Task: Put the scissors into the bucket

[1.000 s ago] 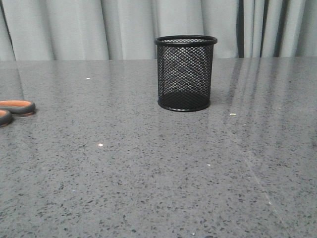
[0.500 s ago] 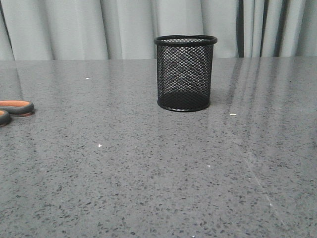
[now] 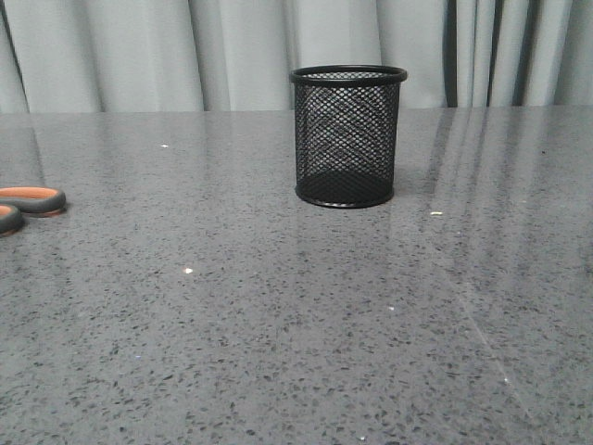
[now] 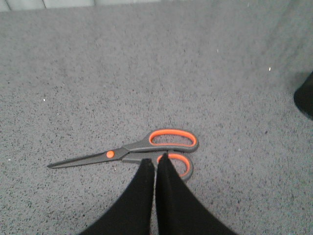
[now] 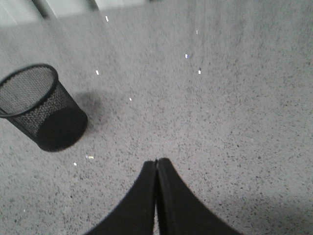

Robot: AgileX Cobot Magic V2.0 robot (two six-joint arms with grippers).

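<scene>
The scissors (image 4: 128,148) lie flat on the grey speckled table, blades closed, dark grey handles lined in orange. In the front view only their handles (image 3: 32,199) show at the left edge. My left gripper (image 4: 155,160) is shut and empty, its tips over the nearer handle loop; whether they touch it I cannot tell. The bucket (image 3: 346,139), a black wire-mesh cup, stands upright and empty at the table's middle back; its edge shows in the left wrist view (image 4: 305,98). My right gripper (image 5: 157,160) is shut and empty over bare table, well apart from the bucket (image 5: 46,110).
A pale grey curtain (image 3: 185,56) hangs behind the table's far edge. A few small pale specks (image 3: 435,214) lie on the tabletop near the bucket. Neither arm shows in the front view.
</scene>
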